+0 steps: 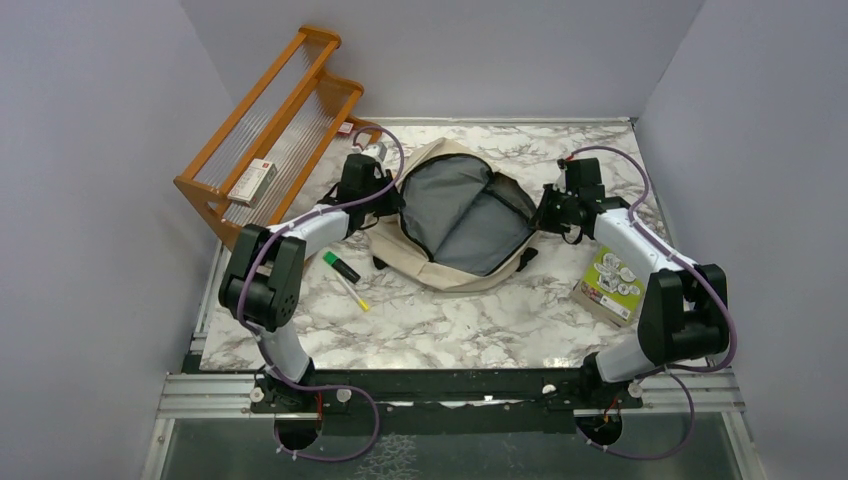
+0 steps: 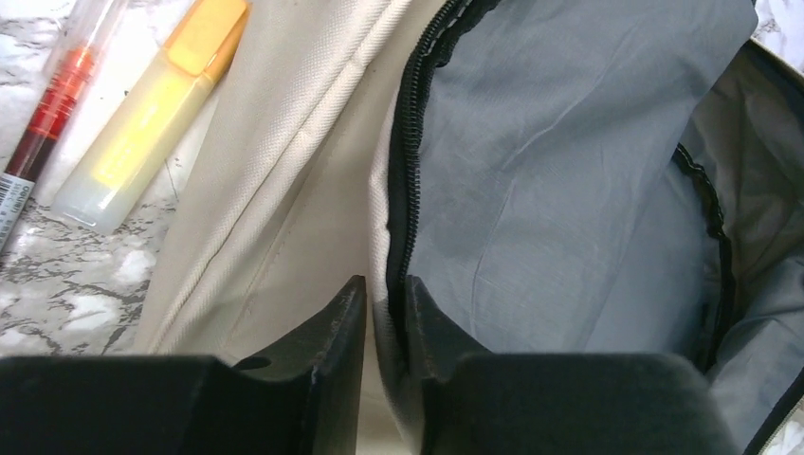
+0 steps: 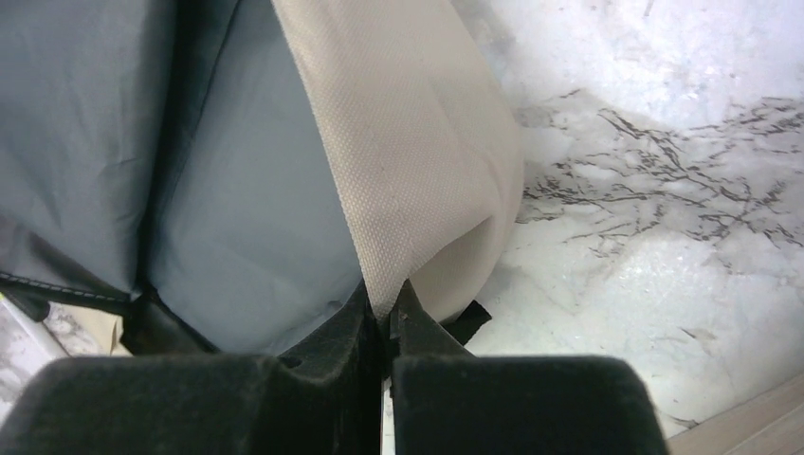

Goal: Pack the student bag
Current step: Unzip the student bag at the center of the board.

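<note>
Top external view: the student bag (image 1: 455, 220) lies open, grey lining up, mid-desk toward the far edge. The left gripper (image 2: 386, 294) straddles its zippered left rim, jaws narrow with the fabric between them. The right gripper (image 3: 387, 296) is pinched tight on the beige right edge.

I see the student bag (image 1: 450, 215) is cream outside and grey inside, with a black zipper (image 2: 410, 161). The table (image 1: 480, 320) is white with grey marble swirls. The rack (image 1: 208, 200) is orange. The green marker (image 1: 341, 267) has a black end, and the yellow marker (image 2: 152, 118) is pale. The arms (image 1: 320, 225) are white and black, with purple cables (image 1: 610, 148).
</note>
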You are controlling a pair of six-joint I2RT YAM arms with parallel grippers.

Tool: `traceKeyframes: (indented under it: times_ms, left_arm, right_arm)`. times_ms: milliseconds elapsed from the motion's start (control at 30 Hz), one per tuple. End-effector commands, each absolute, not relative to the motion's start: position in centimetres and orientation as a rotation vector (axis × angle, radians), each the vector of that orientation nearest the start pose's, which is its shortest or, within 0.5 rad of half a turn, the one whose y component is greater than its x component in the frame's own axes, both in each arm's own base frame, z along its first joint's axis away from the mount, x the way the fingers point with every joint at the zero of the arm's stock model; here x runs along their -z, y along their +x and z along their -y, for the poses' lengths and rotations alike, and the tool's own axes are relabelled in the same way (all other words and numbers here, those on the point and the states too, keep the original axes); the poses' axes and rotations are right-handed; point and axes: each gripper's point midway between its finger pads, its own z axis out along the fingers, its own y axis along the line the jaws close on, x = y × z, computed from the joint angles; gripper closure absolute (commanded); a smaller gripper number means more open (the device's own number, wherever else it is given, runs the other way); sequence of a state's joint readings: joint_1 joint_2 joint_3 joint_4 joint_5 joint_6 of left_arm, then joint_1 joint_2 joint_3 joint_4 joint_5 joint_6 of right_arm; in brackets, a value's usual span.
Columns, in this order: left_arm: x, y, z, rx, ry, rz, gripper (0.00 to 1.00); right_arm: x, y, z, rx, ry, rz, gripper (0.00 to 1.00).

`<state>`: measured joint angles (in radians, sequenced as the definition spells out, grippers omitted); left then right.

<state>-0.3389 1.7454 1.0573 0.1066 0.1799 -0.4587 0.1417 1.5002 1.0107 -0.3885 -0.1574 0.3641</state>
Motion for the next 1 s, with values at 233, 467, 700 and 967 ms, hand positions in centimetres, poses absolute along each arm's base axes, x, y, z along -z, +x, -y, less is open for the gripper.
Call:
traceKeyframes:
  times_ms: [233,467,700,967]
  left_arm:
    - [-11.7,43.4,18.6,0.545,-0.036,-2.225,0.46]
    - [-16.0,43.5,16.4,0.410,-0.032,-2.161,0.36]
    - [-19.7,42.8,16.0,0.400,0.032,-2.077,0.32]
    - [-21.4,41.3,18.9,0.594,0.174,-2.013,0.32]
  right_arm:
    - [-13.1,36.3,-10.5,-0.519,0.117,-2.385,0.78]
    - [-14.9,36.2,-9.0,-0.432,0.198,-2.332,0.57]
    - [-16.4,36.2,-6.4,-0.298,0.368,-2.255,0.38]
    - [-16.0,35.2,-1.4,0.004,0.715,-2.210,0.17]
